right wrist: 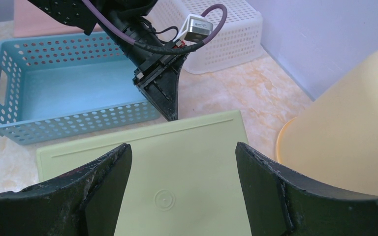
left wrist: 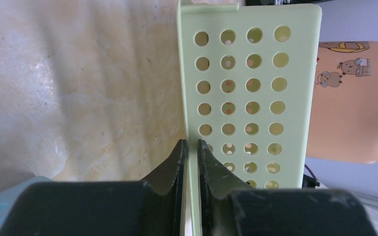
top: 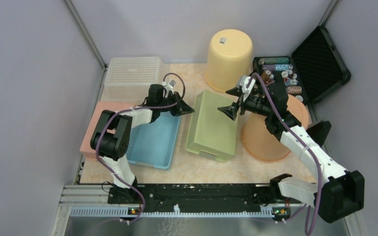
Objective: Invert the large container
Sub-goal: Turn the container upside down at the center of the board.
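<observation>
Green bin (top: 211, 128) lies base-up mid-desk (top: 187, 172). My left claw (top: 189, 109) is clamped on its ten-o'clock rim to control the flip, and my right claw (top: 230, 102) hangs spread at one o'clock, ready to steady it.

You see the green basket (top: 211, 125) at the centre of the frame, bottom side up. Your left gripper (top: 188, 109) meets its upper left rim, fingers nearly together. Your right gripper (top: 231, 102) sits spread wide at its upper right edge. A blue basket (top: 152, 142) lies just left of it, an orange tub (top: 266, 143) just right.
</observation>
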